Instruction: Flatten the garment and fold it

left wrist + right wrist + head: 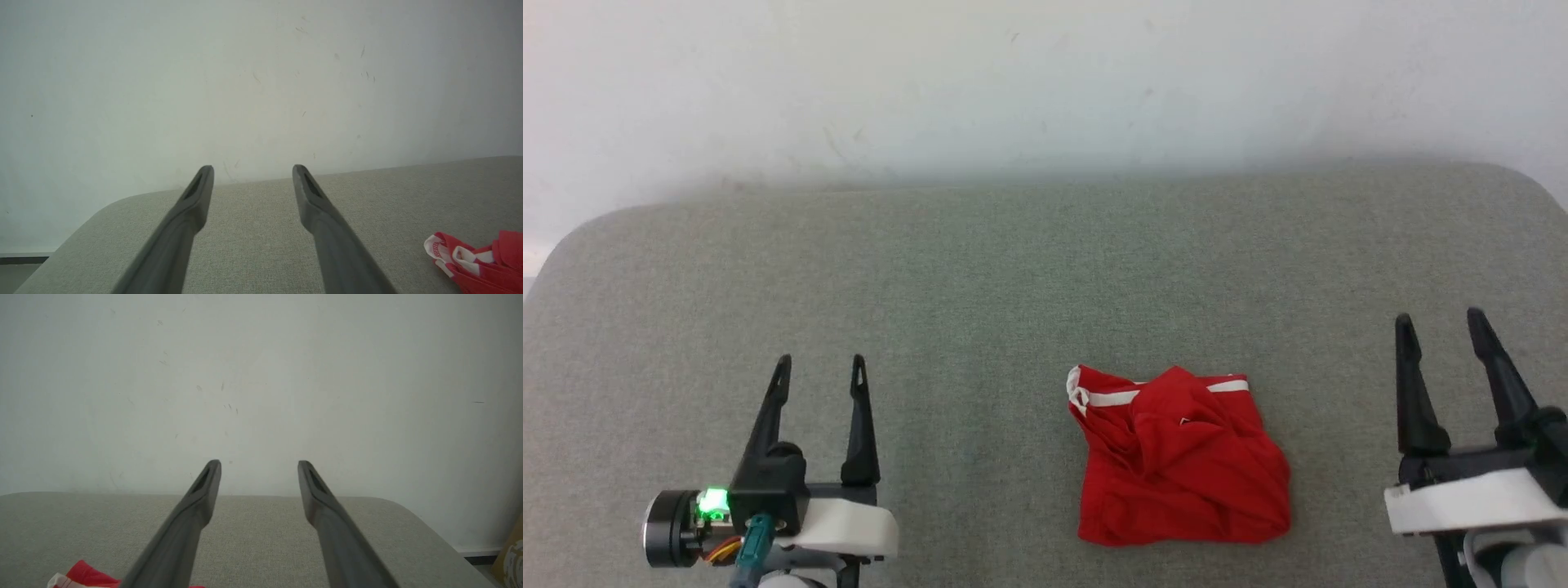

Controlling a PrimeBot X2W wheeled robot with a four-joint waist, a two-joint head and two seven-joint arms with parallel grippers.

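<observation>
The left gripper [821, 361] and right gripper [1438, 318] are held released. The shorts [1181, 457] should be pinched at opposite corners and spread.

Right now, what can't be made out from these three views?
Head view: the garment is bunched; its own folds hide which edge is the waistband.
Left wrist view: the garment is cut off by the right and bottom edges.
Right wrist view: the bottom edge and a dark finger hide most of it.
Right wrist view: a tan object at the lower right is cut off, unidentifiable.
</observation>
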